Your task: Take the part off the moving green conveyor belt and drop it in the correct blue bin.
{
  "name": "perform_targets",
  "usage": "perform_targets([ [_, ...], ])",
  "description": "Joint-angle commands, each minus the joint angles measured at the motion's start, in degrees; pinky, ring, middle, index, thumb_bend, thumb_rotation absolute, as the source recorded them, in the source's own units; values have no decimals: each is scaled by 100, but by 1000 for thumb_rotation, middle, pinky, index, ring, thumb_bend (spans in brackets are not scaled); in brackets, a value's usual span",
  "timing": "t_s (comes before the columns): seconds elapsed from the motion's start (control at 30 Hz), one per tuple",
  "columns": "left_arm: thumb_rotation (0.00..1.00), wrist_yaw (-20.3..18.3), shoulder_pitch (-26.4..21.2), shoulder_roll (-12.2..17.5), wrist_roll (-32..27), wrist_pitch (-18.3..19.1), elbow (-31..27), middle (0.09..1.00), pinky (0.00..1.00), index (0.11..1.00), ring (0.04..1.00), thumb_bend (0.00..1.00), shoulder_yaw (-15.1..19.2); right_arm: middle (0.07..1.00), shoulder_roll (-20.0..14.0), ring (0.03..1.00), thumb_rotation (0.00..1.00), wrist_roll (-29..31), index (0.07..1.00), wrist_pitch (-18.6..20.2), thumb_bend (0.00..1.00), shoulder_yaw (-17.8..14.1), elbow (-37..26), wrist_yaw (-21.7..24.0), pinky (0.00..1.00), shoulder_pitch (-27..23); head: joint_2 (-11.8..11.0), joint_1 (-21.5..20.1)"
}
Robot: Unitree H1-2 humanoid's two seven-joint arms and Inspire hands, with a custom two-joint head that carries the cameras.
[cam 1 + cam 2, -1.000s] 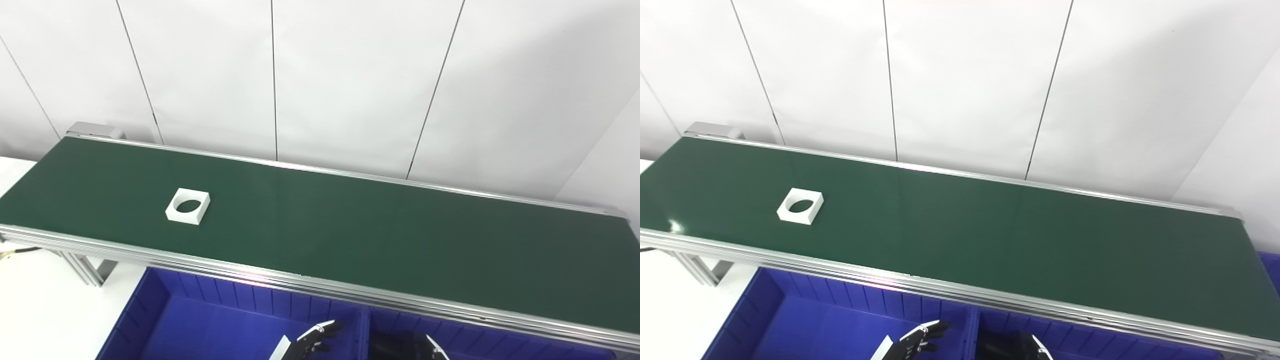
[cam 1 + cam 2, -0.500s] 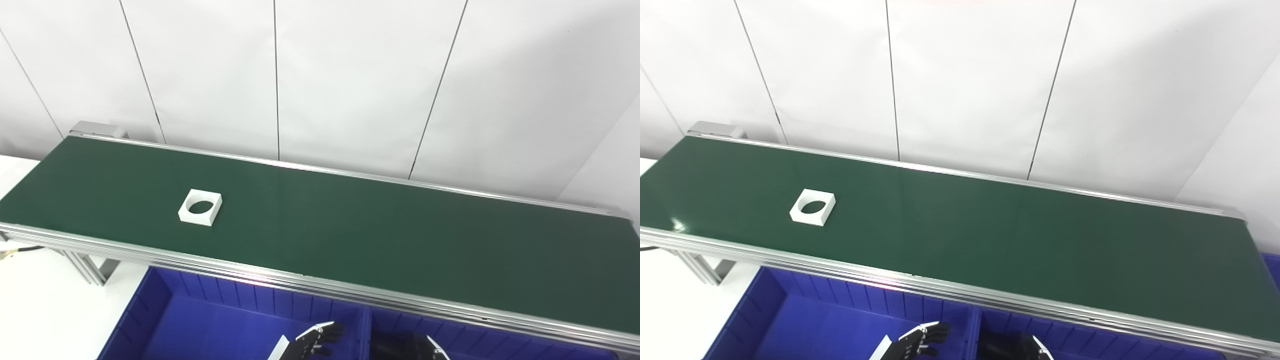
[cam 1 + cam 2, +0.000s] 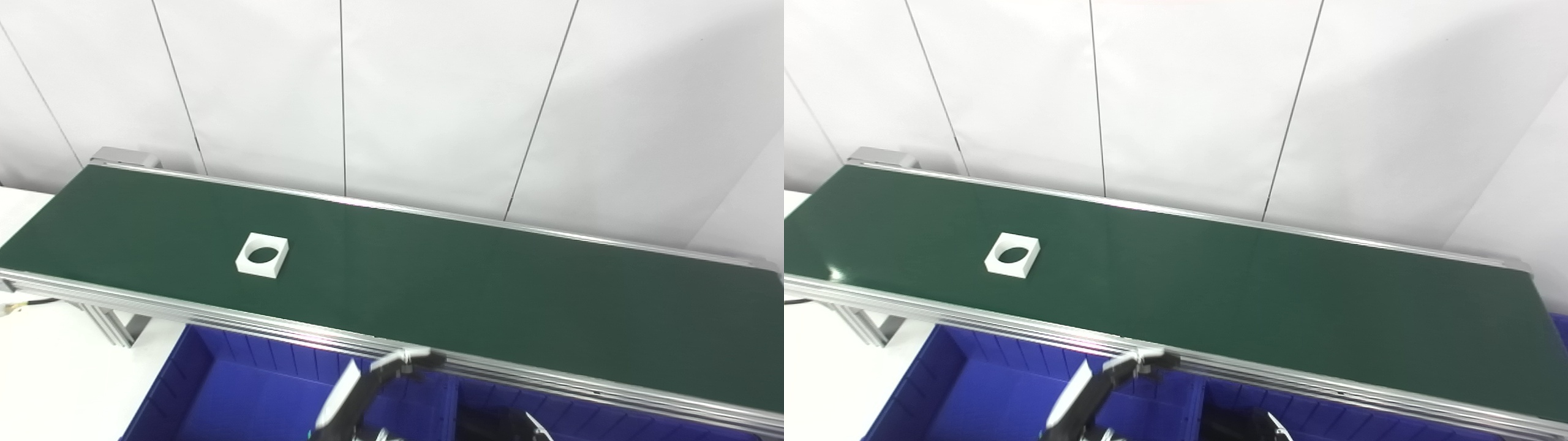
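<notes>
White wall panels are seen behind the green conveyor belt (image 3: 429, 275). The white square part (image 3: 262, 255) lies on its left portion. Over the near blue bin (image 3: 257, 398), the left hand (image 3: 392, 367) is raised, fingers apart, holding nothing. The right hand (image 3: 520, 422) is barely visible; its state cannot be told.

White panelled wall (image 3: 429, 92) behind; white table (image 3: 49, 380) at left

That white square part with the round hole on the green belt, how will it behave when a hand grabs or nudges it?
The white square part looks rigid, with crisp edges and a clean round hole, so it probably won't flex. It lies flat and low on the green belt, so it should slide rather than roll or tip. Being hollowed out, it is likely light.
</notes>
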Motion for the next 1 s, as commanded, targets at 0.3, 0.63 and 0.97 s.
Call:
perform_targets([
  [0.3, 289, -45, -1259, 578, 1351, -181, 67, 779, 780, 763, 773, 892, 784, 875, 57, 884, 1000, 11, 875, -300, 901, -17, 16, -72, 873, -135, -76, -42],
  [0.63, 505, -692, -2118, 1208, 2873, 132, 283, 788, 759, 762, 785, 889, 1362, 871, 82, 884, 998, 63, 869, -300, 895, -50, 116, -9, 876, -197, -148, -37],
  [0.97, 297, -1133, -2969, 1625, 3488, 195, 1227, 773, 745, 751, 767, 993, 1340, 864, 87, 880, 992, 68, 863, -300, 883, -55, 156, 0, 864, -219, -194, -37],
])
